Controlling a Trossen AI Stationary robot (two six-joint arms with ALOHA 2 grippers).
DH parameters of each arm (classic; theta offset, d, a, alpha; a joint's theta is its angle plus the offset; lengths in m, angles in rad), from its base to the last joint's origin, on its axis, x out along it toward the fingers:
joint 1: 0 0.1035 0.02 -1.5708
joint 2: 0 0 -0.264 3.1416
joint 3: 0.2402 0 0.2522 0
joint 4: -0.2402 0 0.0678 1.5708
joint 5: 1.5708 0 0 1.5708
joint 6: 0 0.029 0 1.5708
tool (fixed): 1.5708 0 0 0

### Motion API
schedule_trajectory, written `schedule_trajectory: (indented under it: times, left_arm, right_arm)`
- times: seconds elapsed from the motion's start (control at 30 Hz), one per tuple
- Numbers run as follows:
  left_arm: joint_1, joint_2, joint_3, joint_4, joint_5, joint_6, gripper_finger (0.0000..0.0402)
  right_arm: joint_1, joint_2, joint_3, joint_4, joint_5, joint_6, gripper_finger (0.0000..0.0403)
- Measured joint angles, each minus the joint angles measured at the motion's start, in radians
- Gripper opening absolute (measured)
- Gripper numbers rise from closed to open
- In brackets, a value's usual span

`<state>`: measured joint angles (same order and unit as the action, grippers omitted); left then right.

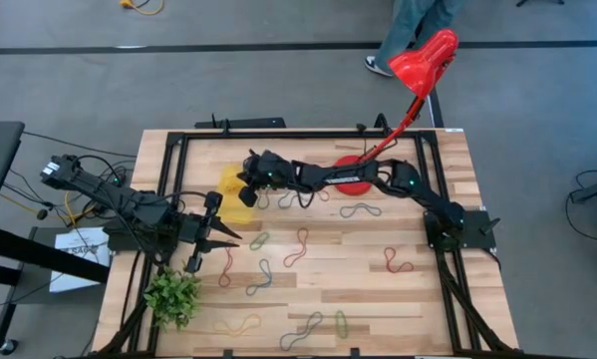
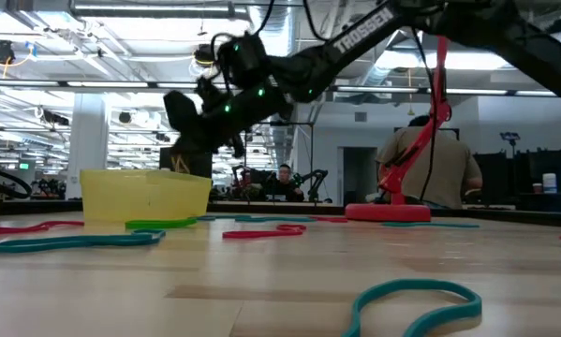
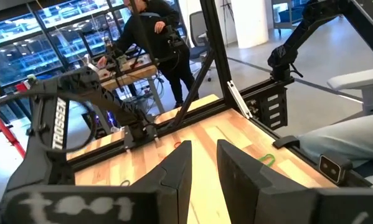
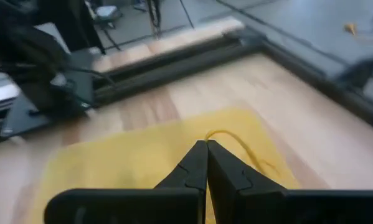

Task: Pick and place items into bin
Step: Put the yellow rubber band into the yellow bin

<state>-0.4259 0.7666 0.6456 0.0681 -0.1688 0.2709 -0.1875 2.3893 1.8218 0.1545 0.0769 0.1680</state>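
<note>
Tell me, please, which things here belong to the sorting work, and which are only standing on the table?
Belong to the job:
- yellow bin
- yellow loop pinched in the right gripper above the bin
- loose loops on the table, e.g. red loop, green loop

Just lying about:
- green plant
- red lamp

Green leafy plant (image 1: pixel 173 296) at near-left tabletop (image 1: pixel 418 299) corner, red lamp (image 1: pixel 425 58) with round base (image 1: pixel 355 175) far centre-right, person's legs (image 1: pixel 410 30) on floor beyond.
</note>
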Motion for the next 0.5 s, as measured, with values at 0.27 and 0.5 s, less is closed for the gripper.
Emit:
schedule_trajectory:
  times: [0.27, 0.5]
  left_arm:
    - [0.0, 0.0, 0.0, -0.004, -0.011, 0.002, 0.0067]
    - [0.0, 0.0, 0.0, -0.003, -0.02, 0.003, 0.0067]
  right_arm:
    - [-0.011, 0.01, 0.021, -0.078, -0.03, 0.007, 0.0]
    - [-0.004, -0.004, 0.022, -0.083, -0.154, -0.016, 0.0032]
